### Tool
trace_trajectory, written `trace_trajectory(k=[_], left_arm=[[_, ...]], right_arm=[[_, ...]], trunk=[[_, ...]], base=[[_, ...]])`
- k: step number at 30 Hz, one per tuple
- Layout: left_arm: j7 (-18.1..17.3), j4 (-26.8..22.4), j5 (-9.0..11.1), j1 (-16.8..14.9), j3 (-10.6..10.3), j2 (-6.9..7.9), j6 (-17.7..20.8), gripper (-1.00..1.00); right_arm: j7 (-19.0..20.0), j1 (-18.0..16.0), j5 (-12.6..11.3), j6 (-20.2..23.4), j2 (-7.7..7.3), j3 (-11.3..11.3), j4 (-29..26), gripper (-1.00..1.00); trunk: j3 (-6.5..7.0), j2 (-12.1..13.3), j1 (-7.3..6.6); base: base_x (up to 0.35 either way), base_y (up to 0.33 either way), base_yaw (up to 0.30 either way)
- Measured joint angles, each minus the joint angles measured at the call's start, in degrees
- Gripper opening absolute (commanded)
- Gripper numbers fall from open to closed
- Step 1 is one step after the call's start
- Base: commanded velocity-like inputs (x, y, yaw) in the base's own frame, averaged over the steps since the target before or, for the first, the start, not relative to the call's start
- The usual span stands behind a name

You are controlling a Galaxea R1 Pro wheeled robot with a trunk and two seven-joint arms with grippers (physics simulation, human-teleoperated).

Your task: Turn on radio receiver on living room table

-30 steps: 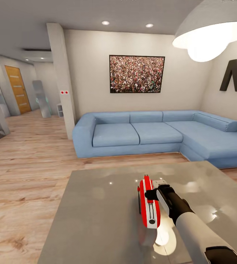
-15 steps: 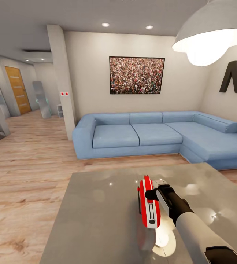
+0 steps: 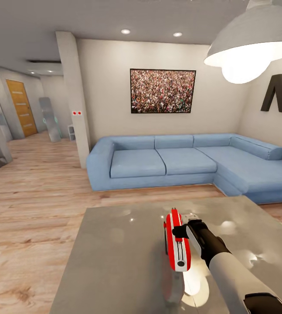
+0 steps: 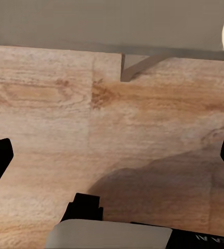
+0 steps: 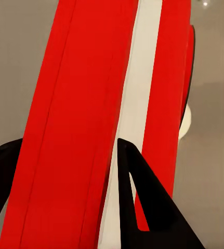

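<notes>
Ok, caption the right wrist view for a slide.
Right end effector straddling the red radio receiver above the grey table.

The radio (image 3: 177, 245) is showing edge-on, its dial and grille facing away. The table's (image 3: 114, 261) near edge is running off the picture. The lamp (image 3: 256, 39) is getting cropped.

Red white-trimmed radio receiver (image 3: 177, 243) upright on edge, glossy grey table (image 3: 114, 261); seemingly held.
</notes>
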Motion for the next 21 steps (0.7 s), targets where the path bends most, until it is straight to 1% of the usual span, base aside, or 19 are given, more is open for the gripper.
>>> trace_trajectory(k=[21], left_arm=[[0.00, 0.00, 0.00, -0.01, 0.00, 0.00, 0.00, 1.00]], right_arm=[[-0.02, 0.00, -0.03, 0.00, 0.00, 0.00, 0.08, -1.00]], trunk=[[3.77, 8.42, -4.61]], base=[[0.000, 0.000, 0.000]])
